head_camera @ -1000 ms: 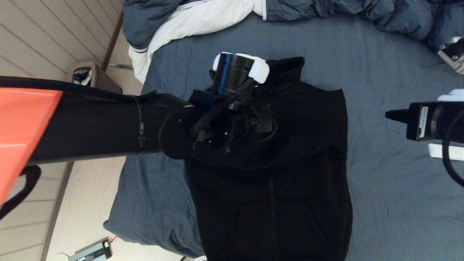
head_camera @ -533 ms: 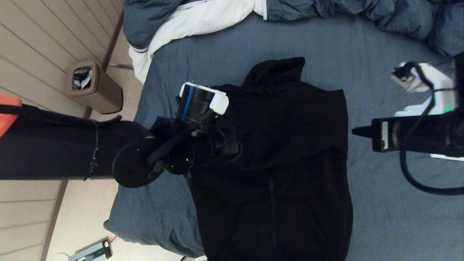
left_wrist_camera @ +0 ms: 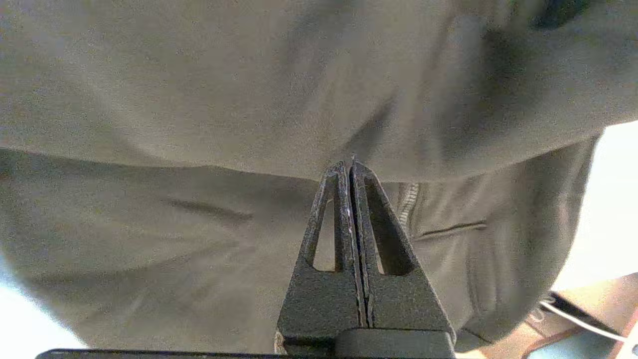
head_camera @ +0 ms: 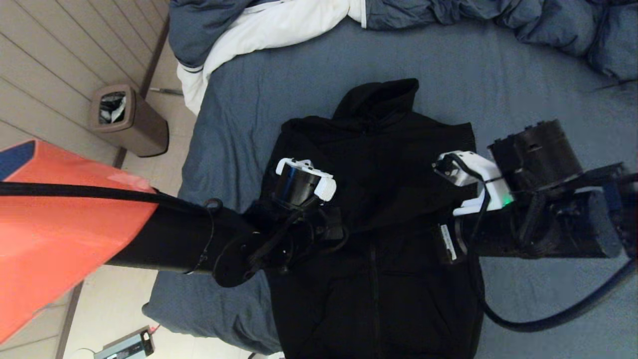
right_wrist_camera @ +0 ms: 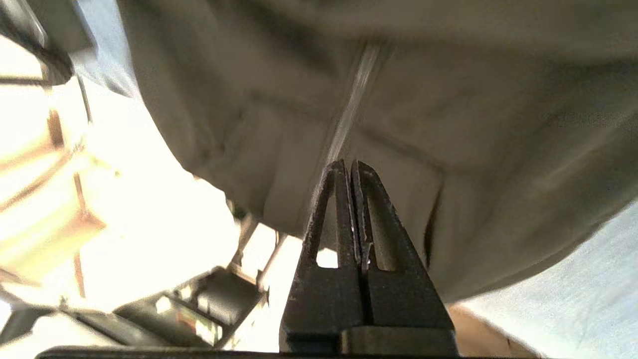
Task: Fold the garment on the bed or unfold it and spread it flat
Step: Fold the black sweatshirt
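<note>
The garment [head_camera: 379,209] lay centre frame on the bed [head_camera: 523,75], hood toward the top. The left gripper [left_wrist_camera: 352,162] and right gripper [right_wrist_camera: 349,164] hovered over its folded edges, fingers pressed together, gripping nothing

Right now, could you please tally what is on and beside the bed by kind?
Garments: 1, hoodie
Bedding: 2, duvet and bed sheet
Bins: 1, bin
Grippers: 2, left gripper, right gripper
Total: 6
</note>
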{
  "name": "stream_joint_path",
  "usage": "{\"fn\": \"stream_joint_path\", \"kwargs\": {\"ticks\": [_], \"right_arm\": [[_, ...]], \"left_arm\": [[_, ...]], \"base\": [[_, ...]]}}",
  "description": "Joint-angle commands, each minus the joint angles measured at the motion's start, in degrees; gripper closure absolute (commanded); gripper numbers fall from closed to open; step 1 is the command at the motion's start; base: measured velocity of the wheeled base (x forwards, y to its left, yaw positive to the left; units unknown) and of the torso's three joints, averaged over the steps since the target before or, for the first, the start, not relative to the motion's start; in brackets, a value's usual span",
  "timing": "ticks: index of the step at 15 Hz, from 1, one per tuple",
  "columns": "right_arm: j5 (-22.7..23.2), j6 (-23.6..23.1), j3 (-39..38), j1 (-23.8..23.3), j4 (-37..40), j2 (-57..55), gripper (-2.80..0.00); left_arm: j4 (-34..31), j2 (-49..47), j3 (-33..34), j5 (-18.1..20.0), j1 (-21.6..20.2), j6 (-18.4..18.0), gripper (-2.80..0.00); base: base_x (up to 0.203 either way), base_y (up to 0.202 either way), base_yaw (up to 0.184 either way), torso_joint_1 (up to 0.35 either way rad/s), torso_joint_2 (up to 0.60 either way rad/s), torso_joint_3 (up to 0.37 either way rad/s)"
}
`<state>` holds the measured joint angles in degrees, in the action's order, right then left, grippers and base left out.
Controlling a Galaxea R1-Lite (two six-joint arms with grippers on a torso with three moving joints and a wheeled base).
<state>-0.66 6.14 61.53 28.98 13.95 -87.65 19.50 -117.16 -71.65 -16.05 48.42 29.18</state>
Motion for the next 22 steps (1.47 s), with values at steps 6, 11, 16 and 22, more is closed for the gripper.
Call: {"fn": "stream_joint_path", "kwargs": {"ticks": [6,11,16,22], "right_arm": [[-0.1,-0.4,-3.4,-1.9,-0.4,-8.8,0.0],[-0.3,-1.2,-4.1,-8.1,-1.3,-13.2,0.0],[-0.5,-4.5,-14.8,-15.8,-10.1,-10.6,0.0],[0.0,-11.1,-21.5,-26.8,-13.1,-3.1,0.0]], "left_arm": [[0.2,-8.9,-7.5,0.2,-1.3,0.2,0.0],[0.1,-8.8,-7.8,2.8,-5.2,1.8,0.0],[0.1,-9.7,-8.3,3.6,-8.6,1.8,0.0],[-1.7,-11.0,-13.6,3.7,-13.1,1.5,0.0]], "base": [[0.0,0.0,0.0,0.0,0.0,0.0],[0.0,0.0,0.0,0.0,0.0,0.0],[0.0,0.0,0.0,0.0,0.0,0.0],[0.0,0.0,0.0,0.0,0.0,0.0]]}}
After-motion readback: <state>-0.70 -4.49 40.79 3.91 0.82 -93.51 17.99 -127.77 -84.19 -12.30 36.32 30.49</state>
